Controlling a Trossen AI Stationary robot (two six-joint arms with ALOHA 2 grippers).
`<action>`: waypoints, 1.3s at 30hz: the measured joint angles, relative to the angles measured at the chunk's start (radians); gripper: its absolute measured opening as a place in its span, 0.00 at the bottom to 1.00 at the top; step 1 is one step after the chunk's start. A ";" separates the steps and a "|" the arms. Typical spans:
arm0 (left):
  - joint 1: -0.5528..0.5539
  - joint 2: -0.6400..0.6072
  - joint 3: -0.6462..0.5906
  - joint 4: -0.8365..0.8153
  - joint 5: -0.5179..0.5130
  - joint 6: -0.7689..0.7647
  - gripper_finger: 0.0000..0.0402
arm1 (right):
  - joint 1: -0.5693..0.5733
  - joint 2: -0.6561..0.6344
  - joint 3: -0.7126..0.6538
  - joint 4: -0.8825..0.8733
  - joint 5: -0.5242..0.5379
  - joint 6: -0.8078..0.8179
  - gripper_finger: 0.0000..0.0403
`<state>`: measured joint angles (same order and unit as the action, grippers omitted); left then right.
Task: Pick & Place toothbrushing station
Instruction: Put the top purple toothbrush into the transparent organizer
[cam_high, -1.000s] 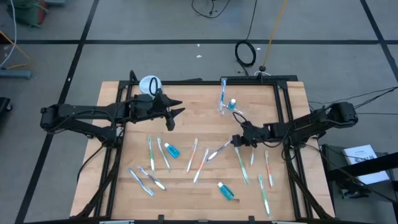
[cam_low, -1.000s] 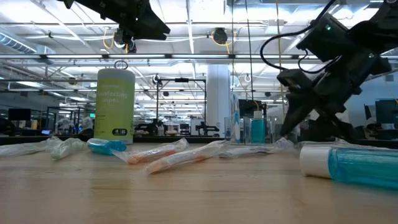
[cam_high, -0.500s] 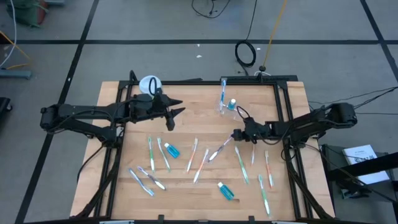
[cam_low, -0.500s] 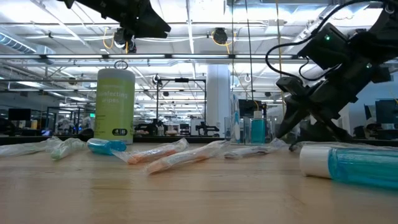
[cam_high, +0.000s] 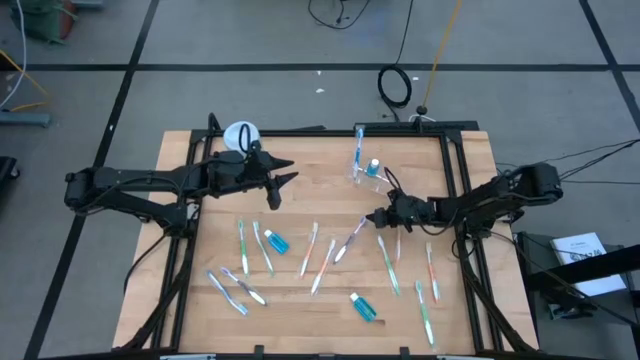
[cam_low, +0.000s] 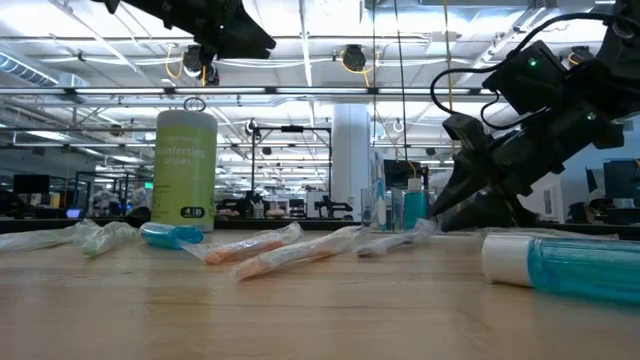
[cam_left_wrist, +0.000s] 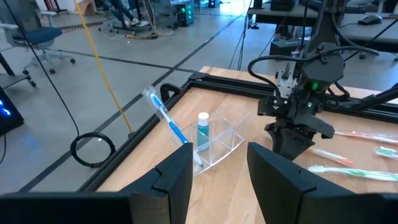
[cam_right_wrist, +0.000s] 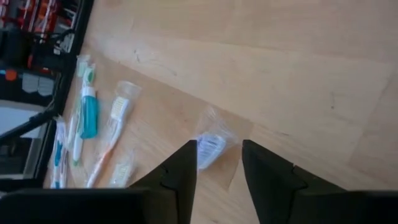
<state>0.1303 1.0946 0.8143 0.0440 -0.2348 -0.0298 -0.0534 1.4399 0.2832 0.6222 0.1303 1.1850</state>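
One wrapped toothbrush (cam_right_wrist: 209, 147) sits between right tool (cam_right_wrist: 217, 163) fingers (parted).

Light wooden table (cam_high: 300, 200) with wrapped toothbrushes (cam_high: 320, 262) and toothpaste tubes (cam_high: 365, 307) scattered beside the right gripper (cam_high: 372, 217); clear cup (cam_high: 368, 172) just beyond it.

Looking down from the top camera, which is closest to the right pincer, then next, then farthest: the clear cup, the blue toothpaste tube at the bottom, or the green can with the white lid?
From the right pincer:
1. Clear cup, just beyond it at the table's far edge.
2. Blue toothpaste tube, toward the near edge.
3. Green can, far corner on the left arm's side.
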 joint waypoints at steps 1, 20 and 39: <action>0.000 0.000 0.000 0.004 0.000 0.001 0.40 | 0.000 0.000 0.000 0.008 0.000 -0.009 0.27; 0.000 0.000 0.000 0.014 0.000 0.000 0.40 | -0.001 -0.038 -0.002 0.073 0.080 -0.573 0.46; 0.000 0.000 0.000 0.033 0.001 0.022 0.40 | 0.015 0.167 0.122 -0.001 0.076 -0.587 0.40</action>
<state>0.1303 1.0946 0.8143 0.0769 -0.2340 -0.0074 -0.0387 1.6073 0.4053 0.6210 0.2065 0.5983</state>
